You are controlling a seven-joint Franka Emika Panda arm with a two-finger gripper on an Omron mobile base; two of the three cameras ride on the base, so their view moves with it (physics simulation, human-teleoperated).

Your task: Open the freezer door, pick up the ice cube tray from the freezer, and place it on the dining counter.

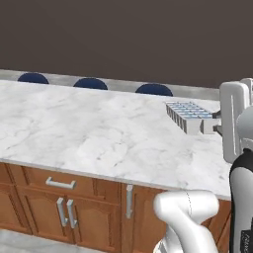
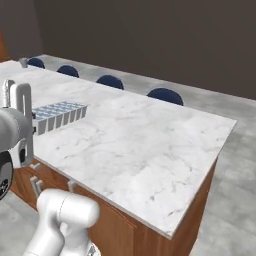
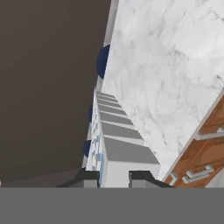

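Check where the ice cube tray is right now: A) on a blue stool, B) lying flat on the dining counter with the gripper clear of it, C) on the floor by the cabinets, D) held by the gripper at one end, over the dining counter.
D: the gripper has its fingers closed on the near end of the ice cube tray, which reaches out over the marble dining counter.

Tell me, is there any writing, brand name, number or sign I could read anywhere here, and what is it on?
Dark band of the robot arm: a small strip of pale lettering, too small and blurred to read.
Ice cube tray, dining counter and cabinet fronts: no words, numbers or signs.
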